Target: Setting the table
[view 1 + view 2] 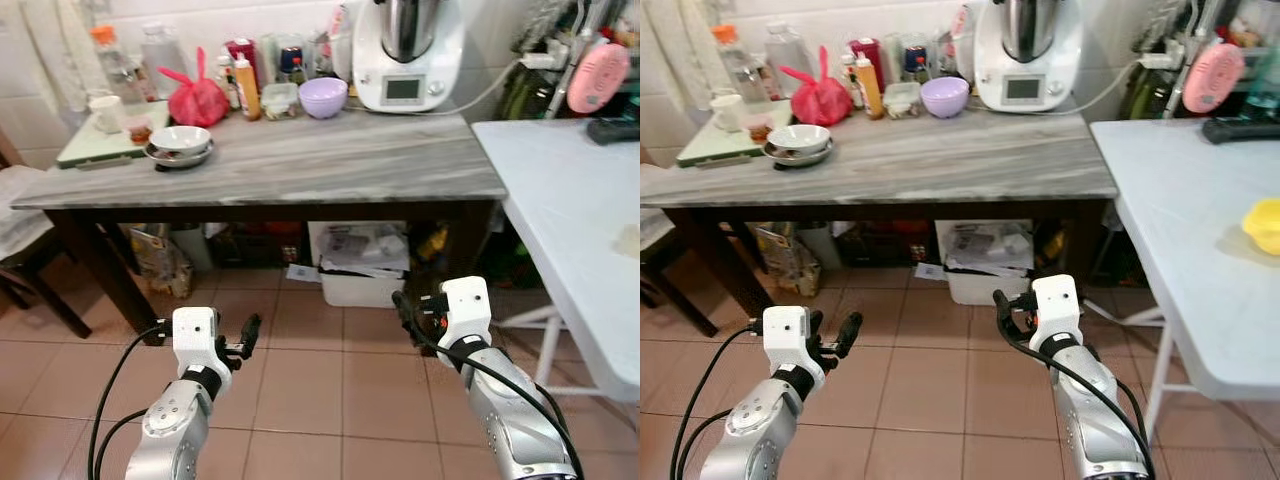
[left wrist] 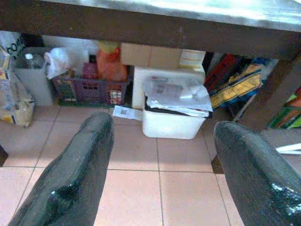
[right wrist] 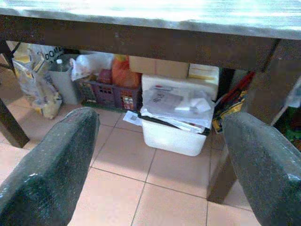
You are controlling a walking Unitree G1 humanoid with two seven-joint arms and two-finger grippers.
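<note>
Left eye view | both arms held at about table-top height over tiled floor | left tool [image 1: 248,333] and right tool [image 1: 404,312] gaping, carrying nothing | stacked bowls [image 1: 180,143] sitting on marble surface [image 1: 330,165] | setting seemingly not yet starting

Both head eyes look forward and down from standing height at the marble-top table [image 1: 300,160], its front edge running across, floor tiles below. Each wrist cam sits at about table-top height, aimed under that front edge, and both catch the same white bin [image 2: 171,120] stuffed with papers.
</note>
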